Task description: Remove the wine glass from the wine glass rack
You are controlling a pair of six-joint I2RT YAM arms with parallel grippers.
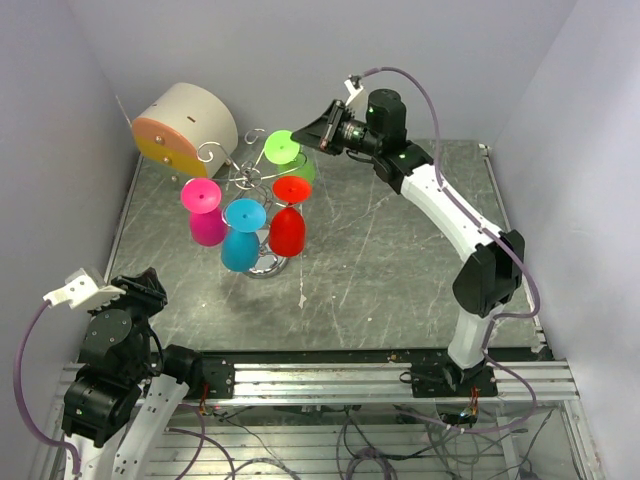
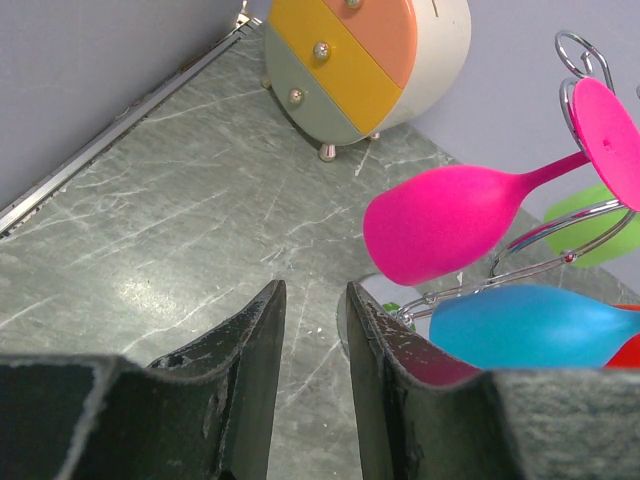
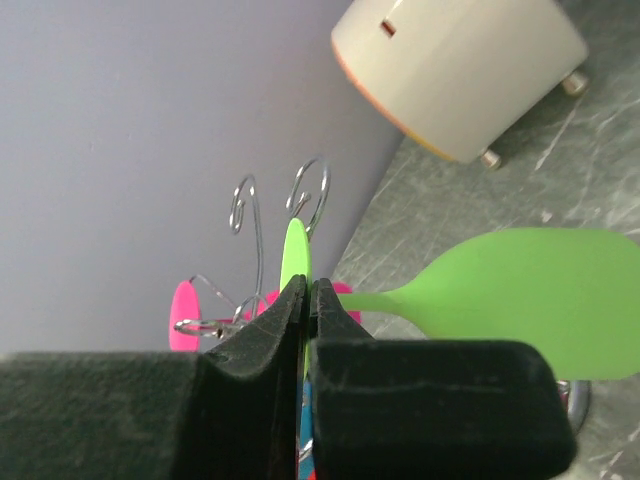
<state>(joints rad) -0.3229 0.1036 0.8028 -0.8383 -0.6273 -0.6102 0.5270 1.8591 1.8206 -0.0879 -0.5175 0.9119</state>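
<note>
right gripper [image 3: 308, 300] clamped on green glass [image 3: 520, 300] foot, rack's [image 1: 262, 265] 1 o'clock, likely to slide it off | left gripper [image 2: 310, 300] released, empty, parked 7 o'clock, out of the way

On table [image 1: 400, 260]: wine glass rack [image 1: 268, 266], wine glasses [image 1: 240, 247] hanging on it; drawer unit [image 1: 190, 125] behind-left.

Plain pale lilac-grey walls close the bench [image 1: 400, 270] in on three sides: back wall [image 1: 300, 40], left wall [image 1: 50, 150], right wall [image 1: 600, 200]. The bench top is grey-green, marbled and scuffed, with a soft glare. An aluminium rail [image 1: 330, 380] runs along its near edge, with loose cables [image 1: 350, 450] below.
</note>
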